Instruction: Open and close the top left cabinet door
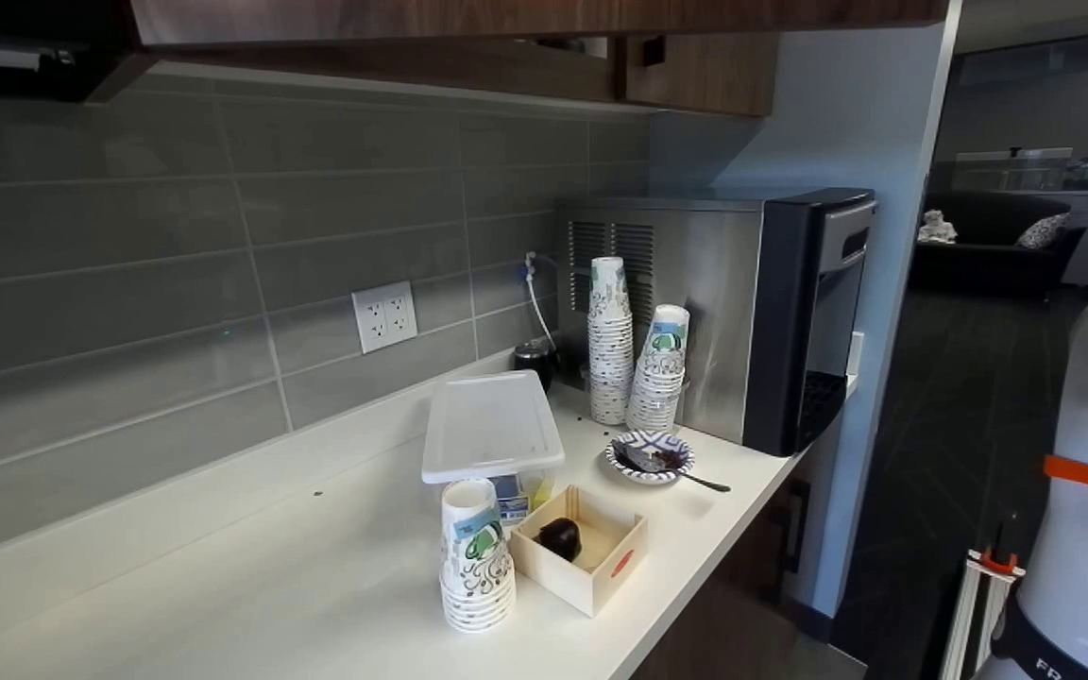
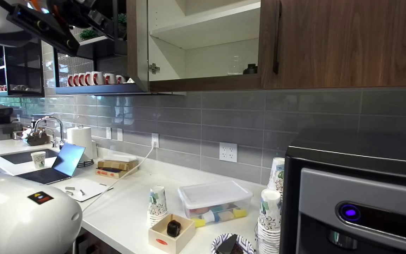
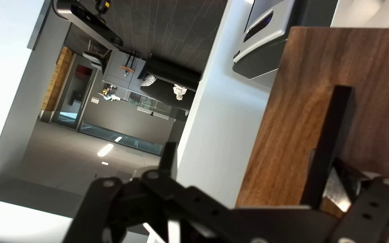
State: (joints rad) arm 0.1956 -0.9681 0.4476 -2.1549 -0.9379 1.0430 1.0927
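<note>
The top left cabinet door stands swung open in an exterior view (image 2: 137,46), seen nearly edge-on, with the white cabinet inside (image 2: 206,53) exposed. Its brown face crosses the top of an exterior view (image 1: 544,19). In the wrist view the door (image 3: 275,145) fills the right side, with its dark bar handle (image 3: 328,148) near its edge. My gripper (image 3: 254,162) is open, its fingers wide apart. The handle lies between them, close to the right finger, which seems to reach behind it; contact cannot be told. The gripper (image 2: 100,24) also shows beside the door's outer face.
The narrower brown door (image 2: 347,42) is shut, right of the opening. A shelf with mugs (image 2: 97,78) is left of it. Below, the counter holds an ice machine (image 1: 686,302), cup stacks (image 1: 478,567), a lidded plastic box (image 1: 492,425), a wooden box (image 1: 591,586) and a plate (image 1: 634,472).
</note>
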